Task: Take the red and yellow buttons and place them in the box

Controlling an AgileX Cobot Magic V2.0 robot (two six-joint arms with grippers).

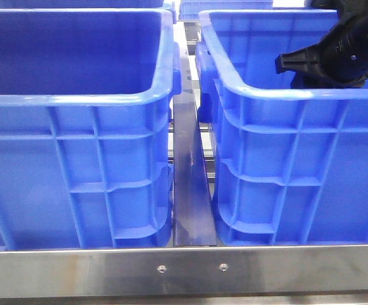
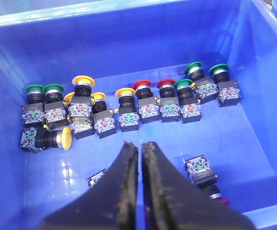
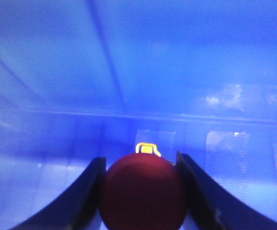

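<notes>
My right gripper [image 3: 140, 159] is shut on a dark red button [image 3: 143, 191], its domed cap filling the gap between the fingers, low inside the box [image 3: 128, 72]. In the front view that gripper [image 1: 292, 61] reaches into the right-hand blue box [image 1: 298, 93]. My left gripper [image 2: 139, 145] is shut with nothing in it, hovering over the floor of the other crate [image 2: 253, 158]. A row of buttons lies there, among them red caps [image 2: 142, 85] and yellow caps [image 2: 83, 80]. The left gripper does not show in the front view.
Green-capped buttons [image 2: 193, 67] stand in the same row, and a yellow one [image 2: 66, 138] lies on its side. A red button [image 2: 210, 184] lies beside the left fingers. A metal rail [image 1: 190, 190] runs between the left crate [image 1: 75, 99] and the box.
</notes>
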